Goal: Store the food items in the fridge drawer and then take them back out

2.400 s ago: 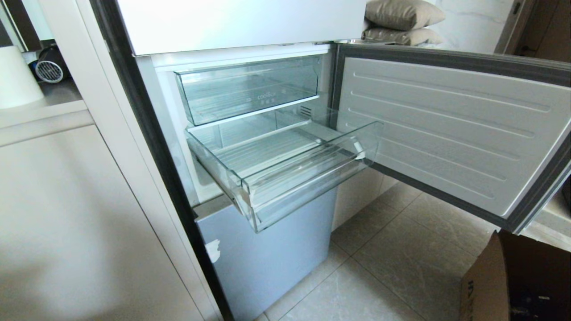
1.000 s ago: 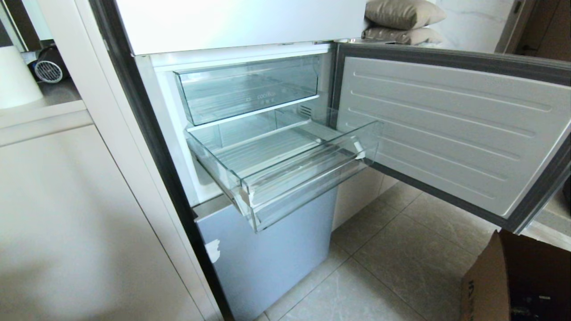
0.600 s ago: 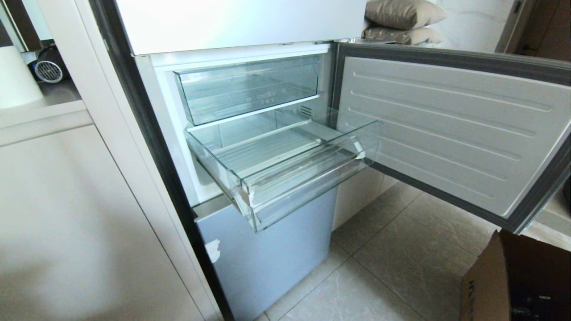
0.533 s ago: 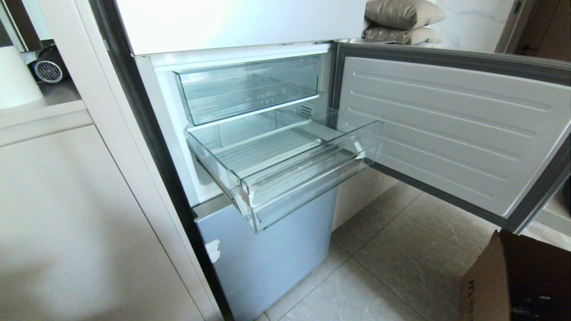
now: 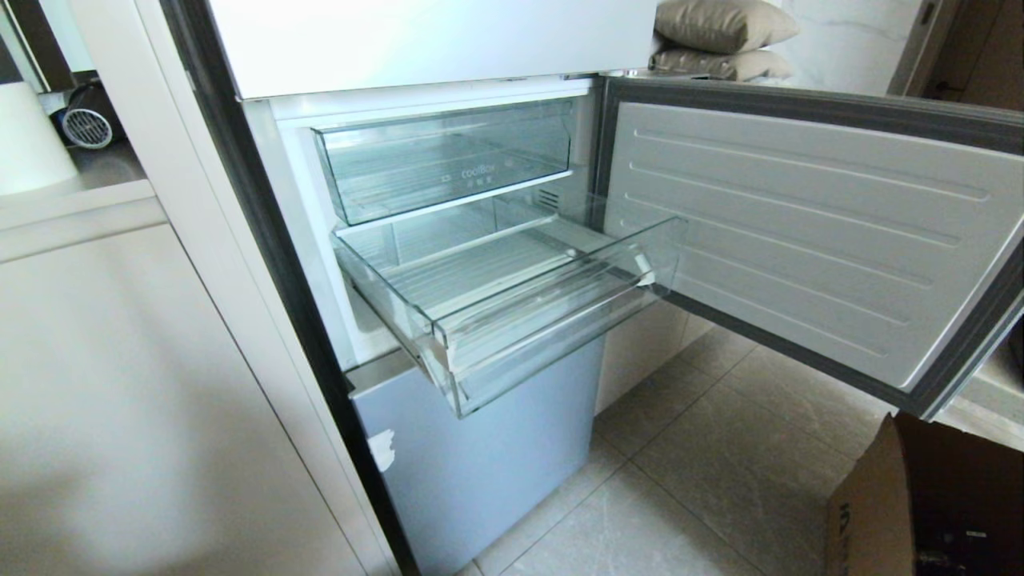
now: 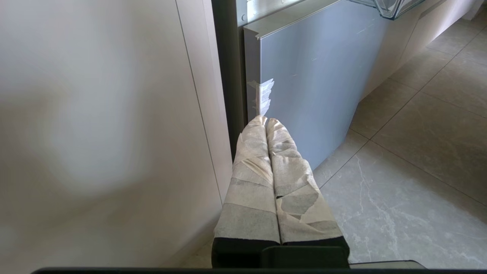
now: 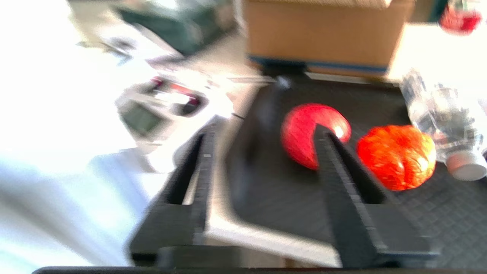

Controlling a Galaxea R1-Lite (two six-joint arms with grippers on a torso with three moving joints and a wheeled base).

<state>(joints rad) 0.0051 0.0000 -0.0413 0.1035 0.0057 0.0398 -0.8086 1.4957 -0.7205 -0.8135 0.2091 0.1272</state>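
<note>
Food items, a red piece point(image 7: 304, 133) and a red-orange one point(image 7: 395, 156), lie side by side on a dark mat, apart from the drawer point(image 5: 512, 296), which stands pulled out and holds nothing. The right gripper point(image 7: 262, 133) hovers near the red piece, jaws parted with nothing between them. The left gripper point(image 6: 266, 123) is parked low by the fridge, jaws pressed together. The red piece looks smooth, the red-orange one bumpy, both roundish and probably light; they could roll or slip, so grip across the widest part.
</note>
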